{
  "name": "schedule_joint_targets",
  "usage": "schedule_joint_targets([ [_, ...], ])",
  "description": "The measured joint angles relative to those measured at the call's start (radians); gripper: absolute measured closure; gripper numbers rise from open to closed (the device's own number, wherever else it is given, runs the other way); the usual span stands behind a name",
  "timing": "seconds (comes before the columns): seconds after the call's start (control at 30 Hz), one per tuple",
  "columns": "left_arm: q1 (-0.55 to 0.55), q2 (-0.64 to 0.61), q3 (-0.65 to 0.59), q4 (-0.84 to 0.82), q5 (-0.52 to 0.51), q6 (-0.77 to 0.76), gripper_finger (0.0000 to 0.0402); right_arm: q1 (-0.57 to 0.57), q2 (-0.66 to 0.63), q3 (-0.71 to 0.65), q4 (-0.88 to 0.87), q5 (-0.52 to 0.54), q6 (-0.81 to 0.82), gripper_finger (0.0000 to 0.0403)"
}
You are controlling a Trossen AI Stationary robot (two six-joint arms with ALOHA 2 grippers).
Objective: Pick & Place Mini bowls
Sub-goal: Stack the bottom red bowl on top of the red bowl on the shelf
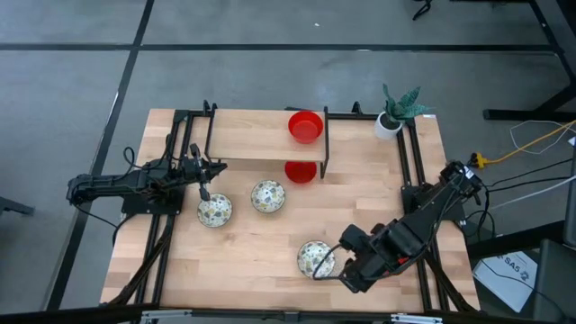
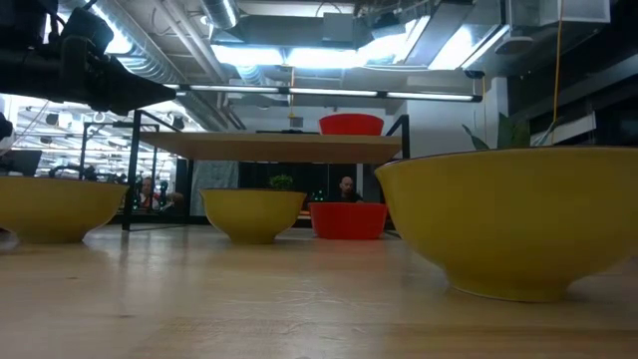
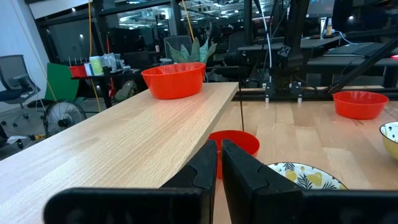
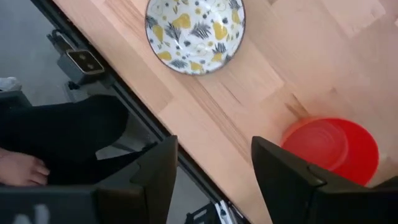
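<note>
One red mini bowl (image 1: 305, 126) stands on the raised wooden shelf (image 1: 252, 144), and another (image 1: 301, 171) sits on the table under it. A third red bowl (image 4: 329, 149) shows only in the wrist views. Three white patterned bowls (image 1: 214, 211), (image 1: 268, 196), (image 1: 316, 259) rest on their bases on the table. My right gripper (image 4: 214, 180) hangs open above the table's near edge, pointing steeply down, between the nearest patterned bowl (image 4: 194, 34) and the red bowl, and touches neither. My left gripper (image 3: 219, 168) is shut and level at the table's left, beside the shelf's left end.
A white pot with a green plant (image 1: 392, 117) stands at the far right corner. Black frame rails (image 1: 416, 180) run along both sides of the table. A person's dark-clad limb (image 4: 56, 137) shows beyond the near edge. Bare wood lies at the near left.
</note>
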Motion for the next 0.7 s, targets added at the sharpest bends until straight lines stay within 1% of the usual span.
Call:
schedule_joint_targets([
  [0.13,0.000,0.000,0.000,0.000,0.000,0.000,0.0382,0.028,0.001,0.000,-0.064,-0.002,0.049,0.0199],
  [0.37,0.000,0.000,0.000,0.000,0.000,0.000,0.0385,0.066,0.020,0.000,-0.113,0.006,0.098,0.0199],
  [0.57,0.000,0.000,0.000,0.000,0.000,0.000,0.0382,0.088,0.077,0.000,-0.112,0.003,0.097,0.0199],
  [0.7,0.000,0.000,0.000,0.000,0.000,0.000,0.0383,0.093,0.110,0.000,-0.109,-0.030,0.100,0.0199],
])
